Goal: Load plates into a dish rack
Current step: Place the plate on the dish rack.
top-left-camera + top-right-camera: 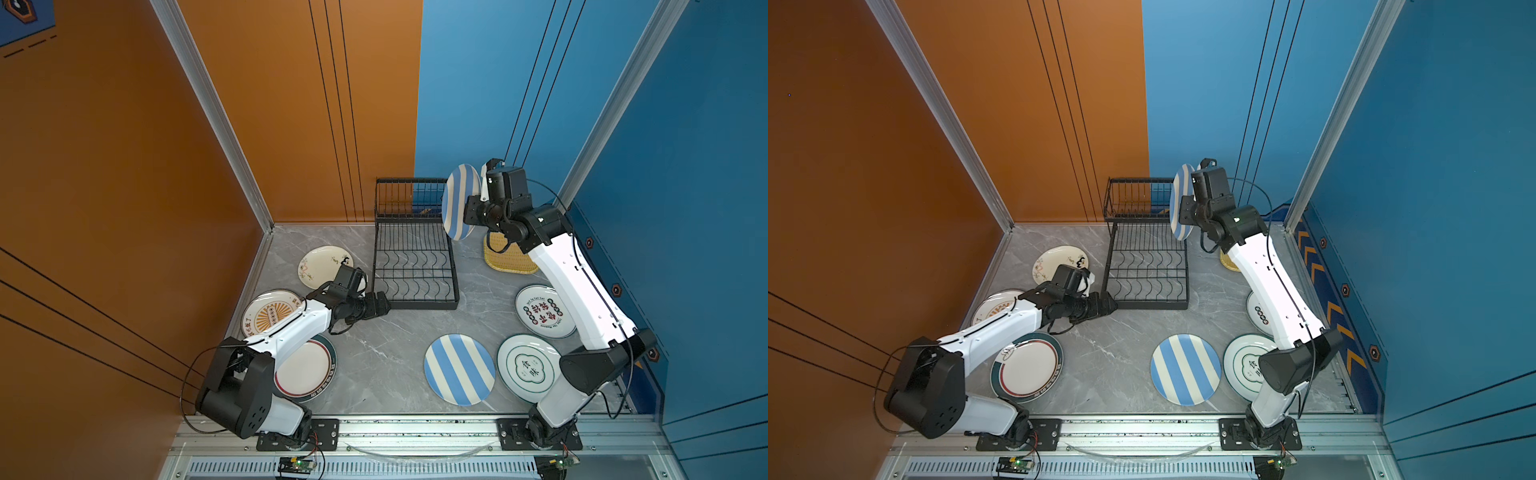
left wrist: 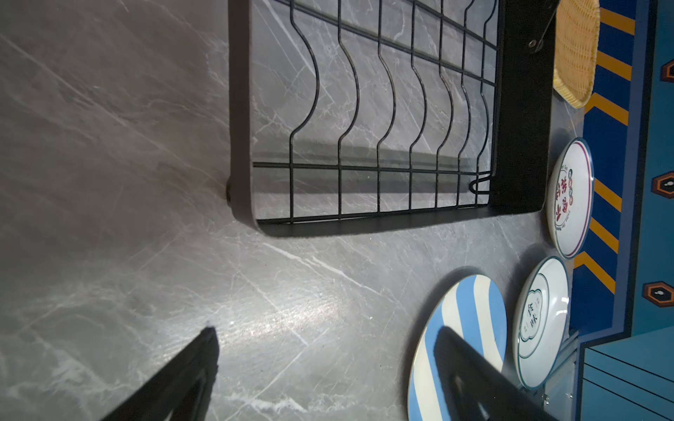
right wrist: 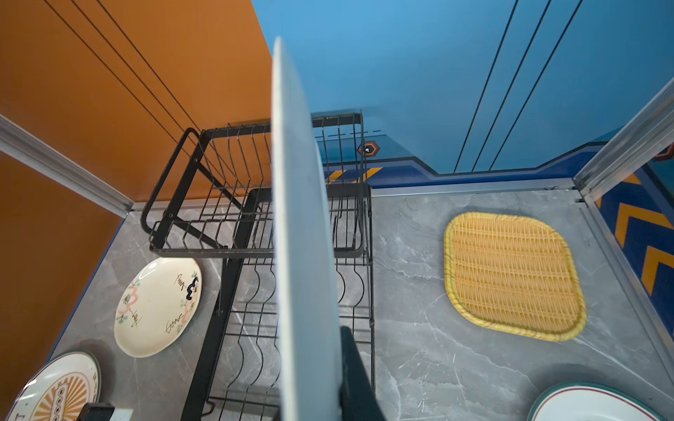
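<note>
The right jaws pinch a glossy striped plate (image 1: 457,199) upright on edge, held up at the right side of the black wire dish rack (image 1: 415,306). The left jaws are spread, low over the grey marbled desk (image 1: 374,357) beside the rack's near corner. A woven yellow tray (image 3: 510,273) and round printed plates (image 1: 544,311) lie flat around it.

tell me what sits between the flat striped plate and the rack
Only bare tabletop between the flat striped plate and the rack, seen in a top view.
</note>
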Controlling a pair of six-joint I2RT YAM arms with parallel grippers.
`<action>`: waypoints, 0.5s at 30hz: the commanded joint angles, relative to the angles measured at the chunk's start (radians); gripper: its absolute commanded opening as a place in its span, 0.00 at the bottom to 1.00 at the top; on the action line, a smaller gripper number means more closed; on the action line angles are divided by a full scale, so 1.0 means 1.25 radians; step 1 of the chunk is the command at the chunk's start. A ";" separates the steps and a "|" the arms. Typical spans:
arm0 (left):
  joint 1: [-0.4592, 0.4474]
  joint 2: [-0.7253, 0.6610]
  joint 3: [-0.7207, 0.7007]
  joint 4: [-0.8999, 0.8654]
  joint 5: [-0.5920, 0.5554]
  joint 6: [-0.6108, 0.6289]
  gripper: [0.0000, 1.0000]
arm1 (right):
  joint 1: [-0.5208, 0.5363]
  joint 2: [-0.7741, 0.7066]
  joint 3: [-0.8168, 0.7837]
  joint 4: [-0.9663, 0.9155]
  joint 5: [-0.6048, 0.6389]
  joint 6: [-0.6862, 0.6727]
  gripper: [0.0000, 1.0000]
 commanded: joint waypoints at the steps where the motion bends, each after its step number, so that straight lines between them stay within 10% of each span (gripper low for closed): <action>1: 0.007 0.012 0.023 0.016 0.016 0.018 0.94 | -0.005 0.049 0.107 0.030 0.091 -0.043 0.00; 15: 0.023 0.067 0.053 0.038 0.041 0.033 0.97 | -0.014 0.259 0.309 0.117 0.187 -0.118 0.00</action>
